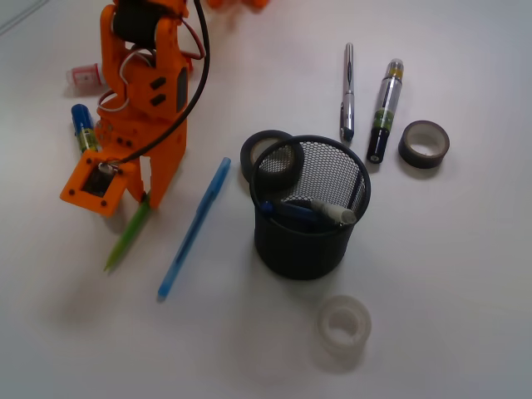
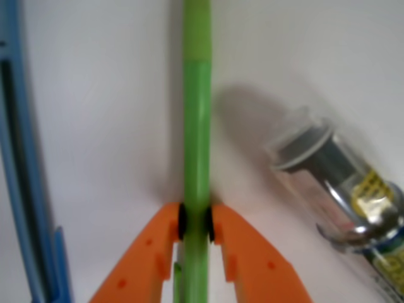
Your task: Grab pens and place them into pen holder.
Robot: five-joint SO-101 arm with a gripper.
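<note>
My orange gripper (image 1: pixel 143 198) (image 2: pixel 196 222) is shut on the lime green pen (image 1: pixel 126 237) (image 2: pixel 196 126), both black pads pressing its barrel; the pen still lies low over the white table. Just right of it lies the light blue pen (image 1: pixel 194 226) (image 2: pixel 25 189). At centre stands the black mesh pen holder (image 1: pixel 310 208), with a dark blue pen (image 1: pixel 287 212) and a white pen (image 1: pixel 332 213) leaning inside. A silver pen (image 1: pixel 347 91) lies behind the holder.
A thick marker with a yellow-green label (image 1: pixel 84 126) (image 2: pixel 350 189) lies close beside my gripper, another (image 1: pixel 385 108) at the back right. Dark tape rolls sit behind the holder (image 1: pixel 271 155) and at right (image 1: pixel 424 143). A clear tape roll (image 1: pixel 344 326) sits in front.
</note>
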